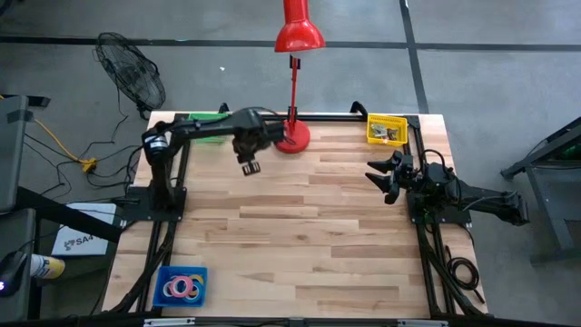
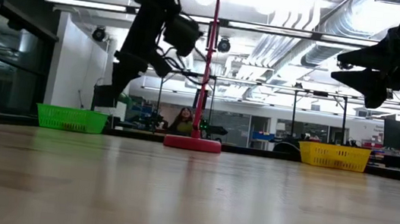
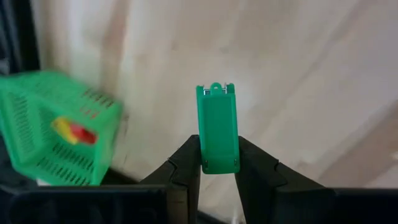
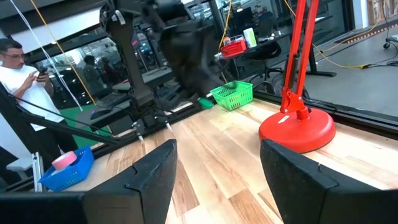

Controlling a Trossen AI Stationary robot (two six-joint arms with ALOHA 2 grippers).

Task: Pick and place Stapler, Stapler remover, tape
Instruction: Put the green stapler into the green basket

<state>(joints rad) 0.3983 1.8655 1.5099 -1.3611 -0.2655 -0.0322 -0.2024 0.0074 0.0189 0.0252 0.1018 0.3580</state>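
My left gripper [image 3: 217, 149] is shut on a green stapler [image 3: 217, 121]. In the high view it [image 1: 249, 165] hangs over the far part of the table, beside the red lamp base [image 1: 292, 136] and to the right of the green basket [image 1: 205, 118]. The low view shows it [image 2: 106, 97] raised off the table. My right gripper [image 4: 217, 152] waits open at the table's right side [image 1: 381, 180], touching nothing. Pink, yellow and other tape rolls [image 1: 180, 287] lie in a blue basket [image 1: 163, 277] at the near-left corner. No stapler remover can be made out for certain. My left gripper pinches the green stapler between its two fingers [image 3: 186, 158], near one end of its body [image 3: 219, 163]. The fingers lie along its two long sides. The other end, with a metal part [image 3: 216, 89], sticks out ahead of the fingertips. The stapler is lifted clear of the table.
The green basket [image 3: 56, 127] holds a red and yellow item [image 3: 74, 132]. A yellow basket [image 1: 386, 129] with small things sits at the far-right corner. The red lamp's pole [image 2: 208, 59] rises from its base [image 2: 192, 143] at the far middle. A person [image 4: 18, 74] stands beyond the table.
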